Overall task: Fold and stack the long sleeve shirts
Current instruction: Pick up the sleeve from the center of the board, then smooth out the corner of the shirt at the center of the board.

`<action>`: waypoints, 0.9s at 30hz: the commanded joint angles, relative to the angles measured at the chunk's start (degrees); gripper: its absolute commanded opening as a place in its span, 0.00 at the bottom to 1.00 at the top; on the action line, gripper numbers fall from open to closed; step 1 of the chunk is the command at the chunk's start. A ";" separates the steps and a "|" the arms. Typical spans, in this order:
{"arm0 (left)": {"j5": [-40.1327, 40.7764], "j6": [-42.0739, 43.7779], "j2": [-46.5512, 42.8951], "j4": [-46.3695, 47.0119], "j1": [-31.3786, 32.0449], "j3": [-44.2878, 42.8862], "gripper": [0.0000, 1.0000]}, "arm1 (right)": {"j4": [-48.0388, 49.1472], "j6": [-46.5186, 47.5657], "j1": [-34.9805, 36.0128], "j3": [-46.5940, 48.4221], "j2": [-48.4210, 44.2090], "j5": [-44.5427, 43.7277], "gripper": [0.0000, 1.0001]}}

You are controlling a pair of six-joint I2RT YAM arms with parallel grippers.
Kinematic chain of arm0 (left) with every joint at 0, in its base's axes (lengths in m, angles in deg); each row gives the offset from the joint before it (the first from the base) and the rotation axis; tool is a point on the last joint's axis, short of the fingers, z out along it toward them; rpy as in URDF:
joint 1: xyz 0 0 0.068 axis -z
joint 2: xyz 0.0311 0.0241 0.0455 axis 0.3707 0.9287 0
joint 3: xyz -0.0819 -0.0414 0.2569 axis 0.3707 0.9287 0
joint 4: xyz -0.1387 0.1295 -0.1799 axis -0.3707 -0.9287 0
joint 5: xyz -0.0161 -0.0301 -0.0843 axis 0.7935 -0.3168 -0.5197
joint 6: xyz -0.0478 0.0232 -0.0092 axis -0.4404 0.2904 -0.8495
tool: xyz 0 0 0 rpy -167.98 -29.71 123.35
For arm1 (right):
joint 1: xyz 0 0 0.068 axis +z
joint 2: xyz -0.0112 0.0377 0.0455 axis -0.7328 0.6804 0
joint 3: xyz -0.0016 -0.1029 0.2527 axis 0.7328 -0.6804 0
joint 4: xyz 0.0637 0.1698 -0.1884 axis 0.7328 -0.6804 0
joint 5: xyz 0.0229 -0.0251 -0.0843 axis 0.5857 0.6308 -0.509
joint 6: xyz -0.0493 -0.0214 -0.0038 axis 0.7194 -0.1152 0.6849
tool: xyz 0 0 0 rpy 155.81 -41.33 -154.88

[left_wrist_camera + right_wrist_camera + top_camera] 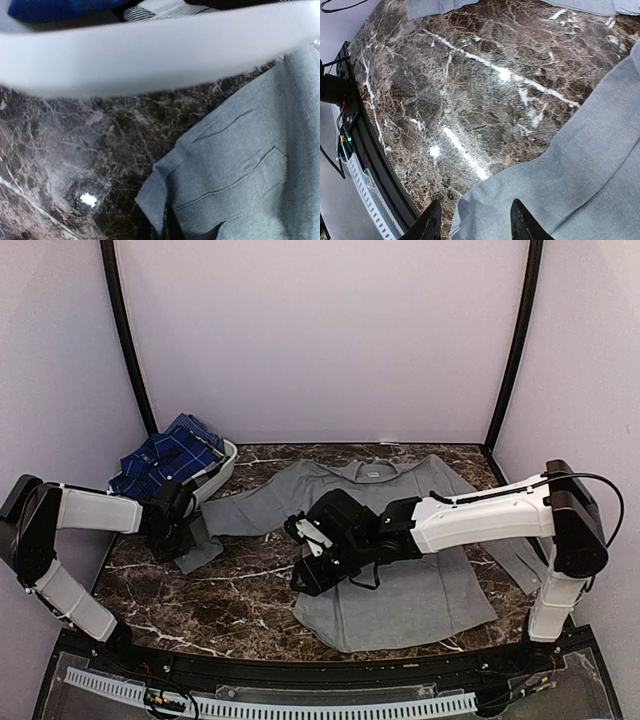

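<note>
The mid-grey shirt (420,600) lies spread flat on the marble table, collar toward the back. Its left sleeve runs out to my left gripper (178,535), beside the basket. In the left wrist view the sleeve cuff (235,165) runs down into the dark jaws of that gripper (167,232), which is shut on the cloth. The dark blue plaid shirt (170,458) lies bunched in the white basket (225,465). My right gripper (312,565) hovers over the grey shirt's lower left edge. It stands open (475,225), its fingertips astride the hem corner (580,175) with nothing gripped.
The basket's white rim (150,55) passes close above the left gripper. The bare marble table (470,90) stretches left of the grey shirt toward the black front rail (365,150). Pale walls close in the back and sides.
</note>
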 commanded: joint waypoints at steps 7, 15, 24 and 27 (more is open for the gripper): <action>2.28 7.09 -14.93 -15.37 0.28 -14.56 0.00 | 2.36 -3.15 -8.27 -5.15 -4.37 -4.39 0.45; 3.46 17.63 -14.61 -14.99 -0.57 -30.47 0.00 | 1.59 -3.10 -10.61 -4.63 -2.25 -5.20 0.40; -0.29 22.20 -6.80 -13.70 -6.53 -43.45 0.00 | 0.51 -4.03 -5.06 -0.07 4.77 -3.82 0.38; -2.83 23.47 -4.04 -13.81 -8.61 -46.59 0.00 | 0.53 -4.85 -1.89 2.40 8.05 -2.23 0.38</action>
